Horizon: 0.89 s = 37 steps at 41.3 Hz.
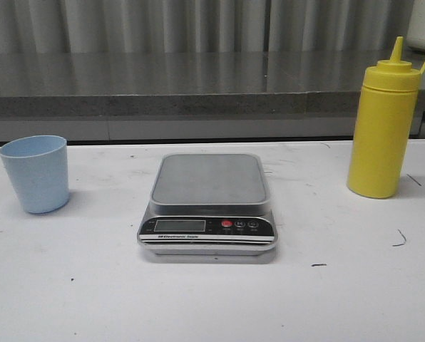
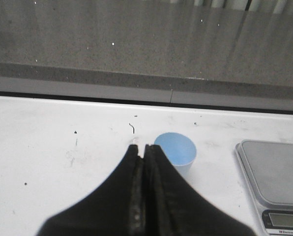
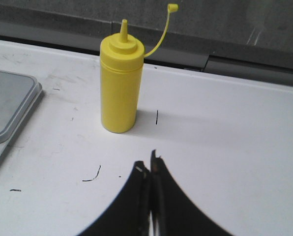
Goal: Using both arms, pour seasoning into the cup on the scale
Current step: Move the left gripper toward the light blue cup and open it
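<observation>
Both black pincers, left (image 2: 143,147) and right (image 3: 150,166), sit clenched and empty. Light blue plastic tumbler (image 1: 35,173) near the left edge and tall yellow squeeze bottle (image 1: 383,127) near the right edge both stand off the silver steel scale (image 1: 208,204). Risk: closed fingers nudging either one over, likely the tall bottle.

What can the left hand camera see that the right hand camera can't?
Only the left wrist view shows the blue cup, standing upright on the table just past the closed left gripper. Only the right wrist view shows the yellow bottle, upright with its tip cover off, beyond the closed right gripper. Both show the white table and part of the scale, with nothing on its platform.
</observation>
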Motion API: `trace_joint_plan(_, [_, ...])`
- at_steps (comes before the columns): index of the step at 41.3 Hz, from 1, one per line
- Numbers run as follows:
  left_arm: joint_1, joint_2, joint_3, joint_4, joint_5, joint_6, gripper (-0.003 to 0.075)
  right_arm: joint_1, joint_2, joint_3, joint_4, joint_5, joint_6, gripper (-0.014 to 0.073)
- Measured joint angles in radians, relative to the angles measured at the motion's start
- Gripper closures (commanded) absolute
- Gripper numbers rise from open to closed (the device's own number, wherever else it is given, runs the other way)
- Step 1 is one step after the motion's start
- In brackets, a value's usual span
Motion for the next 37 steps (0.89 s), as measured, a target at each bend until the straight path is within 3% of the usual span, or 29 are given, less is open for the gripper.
trace_joint_plan(3, [0.0,0.014,0.009,-0.002,0.003,0.0,0.0739,0.0,0.017,0.0,0.0,0.004,0.0,0.0631])
trace_joint_plan(7, [0.0,0.028,0.015,-0.002,0.007,0.0,0.0675,0.0,0.028,0.0,0.0,0.008,0.0,0.0484])
trace_joint_plan(12, [0.0,0.032,0.015,0.022,0.007,0.0,0.0429,0.0,0.03,0.0,0.0,0.015,0.0,0.0232])
trace_joint_plan(14, [0.0,0.032,0.015,0.028,0.007,0.0,0.0314,0.0,0.03,0.0,0.0,0.019,0.0,0.0176])
trace_joint_plan(17, [0.0,0.032,0.015,0.031,0.007,0.0,0.0236,0.0,0.03,0.0,0.0,0.021,0.0,0.0149])
trace_joint_plan(28, [0.0,0.055,0.004,0.043,0.015,0.01,0.0226,0.0,0.03,0.0,0.0,0.025,0.0,0.0148])
trace_joint_plan(37, [-0.043,0.24,-0.096,0.043,0.128,0.028,0.0226,0.0,0.03,0.0,0.0,0.025,0.0,0.0148])
